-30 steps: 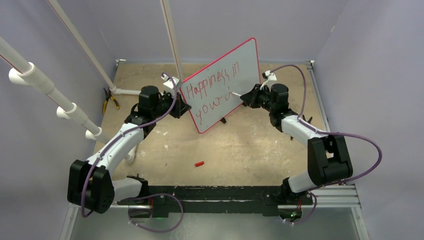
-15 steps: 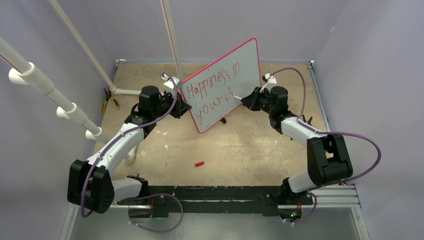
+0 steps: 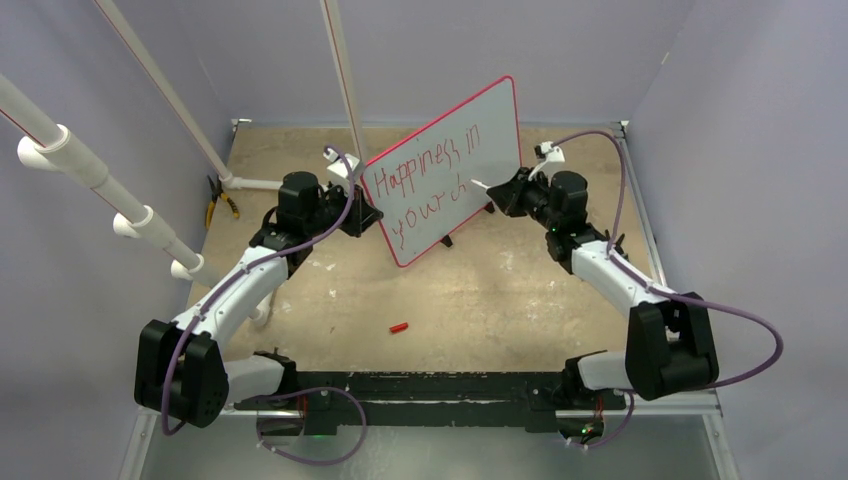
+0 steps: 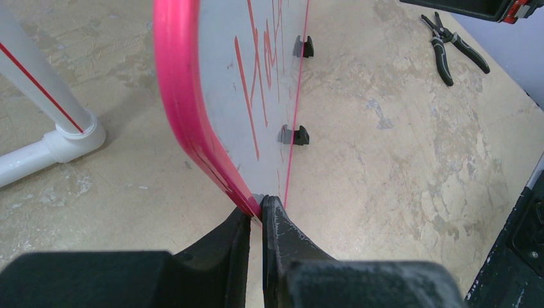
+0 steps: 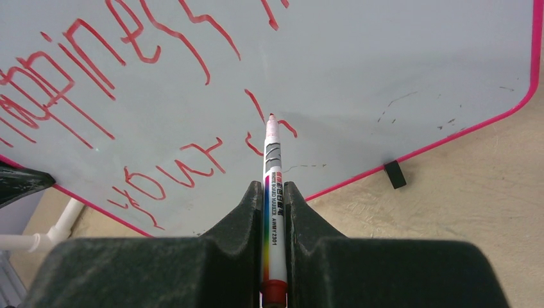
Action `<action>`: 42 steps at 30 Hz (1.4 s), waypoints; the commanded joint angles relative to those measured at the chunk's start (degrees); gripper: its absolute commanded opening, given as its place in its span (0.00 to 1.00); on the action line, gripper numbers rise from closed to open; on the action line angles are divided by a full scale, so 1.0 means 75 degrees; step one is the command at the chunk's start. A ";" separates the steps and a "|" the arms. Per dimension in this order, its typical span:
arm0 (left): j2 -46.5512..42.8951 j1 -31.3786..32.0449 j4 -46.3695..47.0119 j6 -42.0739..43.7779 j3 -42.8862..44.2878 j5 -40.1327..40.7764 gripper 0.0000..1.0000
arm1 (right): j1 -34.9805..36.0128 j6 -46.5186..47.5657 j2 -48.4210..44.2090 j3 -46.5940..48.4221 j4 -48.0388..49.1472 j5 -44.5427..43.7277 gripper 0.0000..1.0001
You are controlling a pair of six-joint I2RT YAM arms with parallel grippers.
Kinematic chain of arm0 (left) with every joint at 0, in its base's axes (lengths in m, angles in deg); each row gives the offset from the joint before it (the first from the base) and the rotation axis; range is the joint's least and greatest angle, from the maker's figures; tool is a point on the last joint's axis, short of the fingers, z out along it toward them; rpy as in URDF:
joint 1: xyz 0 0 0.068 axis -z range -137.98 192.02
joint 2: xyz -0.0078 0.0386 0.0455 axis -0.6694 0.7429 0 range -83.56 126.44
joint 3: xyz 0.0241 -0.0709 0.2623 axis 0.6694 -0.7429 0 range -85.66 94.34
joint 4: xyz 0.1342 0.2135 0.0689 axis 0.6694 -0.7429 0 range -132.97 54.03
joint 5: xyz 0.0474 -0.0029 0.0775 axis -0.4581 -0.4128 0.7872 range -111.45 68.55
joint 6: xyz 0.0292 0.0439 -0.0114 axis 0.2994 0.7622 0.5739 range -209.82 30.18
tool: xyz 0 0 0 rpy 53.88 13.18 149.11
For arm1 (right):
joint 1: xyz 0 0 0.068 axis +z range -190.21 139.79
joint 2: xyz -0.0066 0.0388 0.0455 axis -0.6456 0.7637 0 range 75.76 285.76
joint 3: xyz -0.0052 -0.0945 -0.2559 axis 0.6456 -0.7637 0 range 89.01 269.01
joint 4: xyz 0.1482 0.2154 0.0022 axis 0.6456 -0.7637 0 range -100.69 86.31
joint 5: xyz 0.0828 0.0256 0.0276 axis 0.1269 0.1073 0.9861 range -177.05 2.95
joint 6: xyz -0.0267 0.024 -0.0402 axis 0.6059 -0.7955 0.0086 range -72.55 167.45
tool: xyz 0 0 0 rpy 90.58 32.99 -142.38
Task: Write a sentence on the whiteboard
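The whiteboard (image 3: 490, 110) stands tilted on edge at the table's middle back, with a red rim and pale surface. The sentence (image 3: 420, 170) in red reads about "Happiness in" over "your ch". My left gripper (image 3: 368, 213) is shut on the whiteboard's left rim (image 4: 186, 128), seen edge-on in the left wrist view. My right gripper (image 3: 503, 194) is shut on a white marker (image 5: 272, 192) with a red end. Its tip (image 5: 271, 118) is just off the board near the last red strokes (image 5: 253, 106). The lettering also shows in the right wrist view (image 5: 83, 96).
A red marker cap (image 3: 399, 327) lies on the tan table (image 3: 480, 300) near the front. Pliers (image 3: 216, 205) lie at the left, and other, black ones show in the left wrist view (image 4: 449, 48). White PVC pipes (image 3: 100, 180) slant along the left and one (image 3: 340, 60) behind the board.
The right gripper has moved right and slightly up along the board with the marker. A new letter after "your c" has appeared. The left arm has not moved.
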 commanded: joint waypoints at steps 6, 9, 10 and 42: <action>-0.0036 0.0158 -0.0291 0.0284 0.0059 -0.0076 0.00 | -0.0147 0.0192 -0.0461 0.0262 -0.0200 -0.0095 0.00; -0.0043 0.0158 -0.0286 0.0278 0.0063 -0.0076 0.00 | -0.0312 0.0221 -0.0474 0.0263 -0.0219 0.0031 0.00; -0.0048 0.0158 -0.0291 0.0285 0.0068 -0.0077 0.00 | -0.0369 0.0241 -0.0474 0.0272 -0.0219 0.0064 0.00; -0.0060 0.0164 -0.0327 0.0325 0.0072 -0.0041 0.00 | -0.0554 0.0391 0.1086 0.0913 0.0626 0.0712 0.00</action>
